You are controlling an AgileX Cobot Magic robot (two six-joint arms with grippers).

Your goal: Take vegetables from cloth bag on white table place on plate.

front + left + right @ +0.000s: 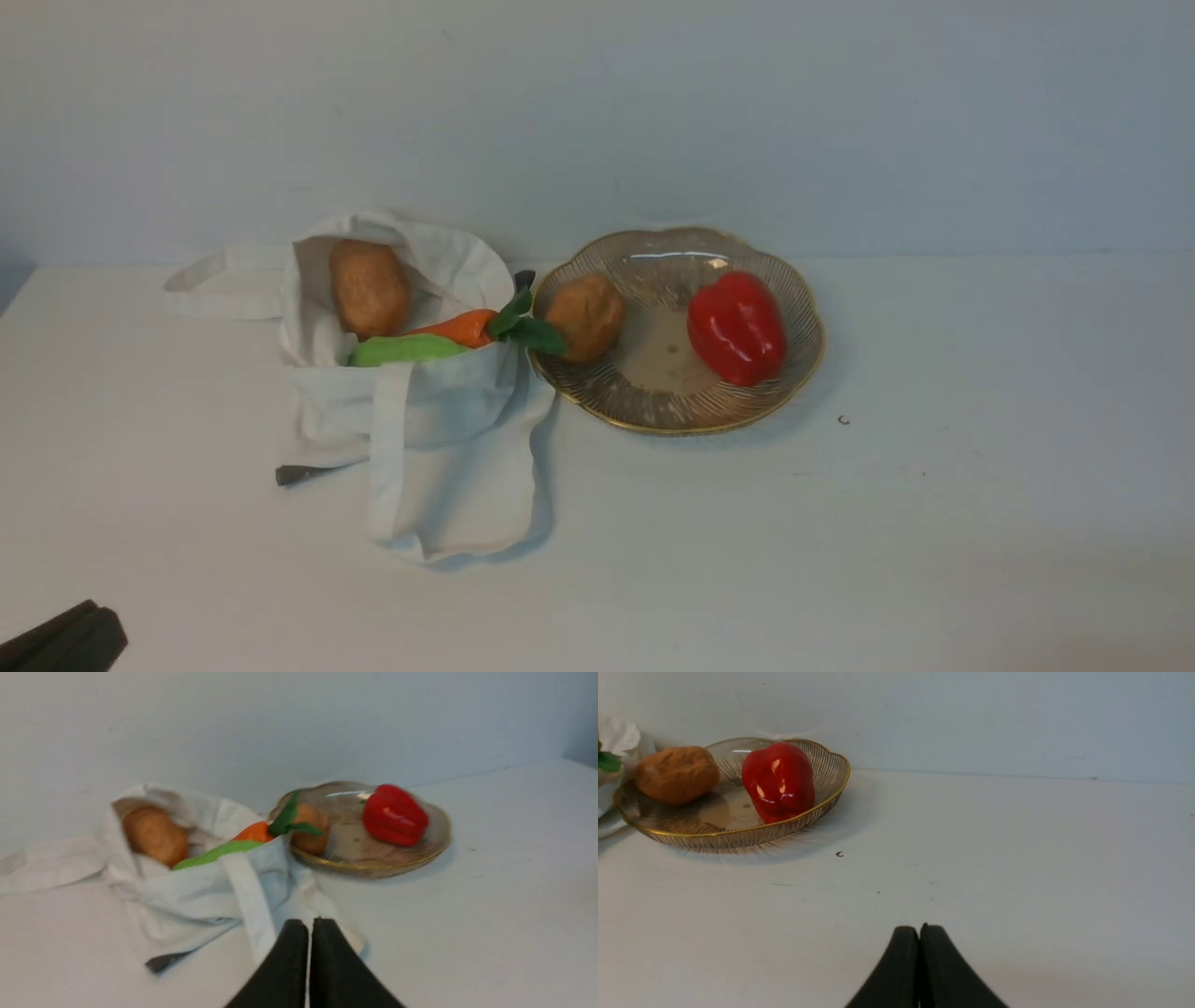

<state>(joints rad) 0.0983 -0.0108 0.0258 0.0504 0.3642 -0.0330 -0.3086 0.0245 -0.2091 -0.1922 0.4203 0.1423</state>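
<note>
A potato (pixel 677 774) and red pepper (pixel 779 781) lie on the plate (pixel 738 836); the right claw (pixel 920 931) is closed, empty.

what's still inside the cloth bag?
In the cloth bag mouth: one potato, a carrot with leaves poking out toward the plate, and a green pod. Anything deeper is covered by fabric.

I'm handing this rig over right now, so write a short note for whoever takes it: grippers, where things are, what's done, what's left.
Left gripper: shut, empty, in front of the bag.
Right gripper: shut, empty, over bare table, right of the plate.
Done: one potato and a red pepper on the plate.
Left: second potato, carrot and green pod lie in the bag's mouth; the carrot's leaves reach toward the plate.
</note>
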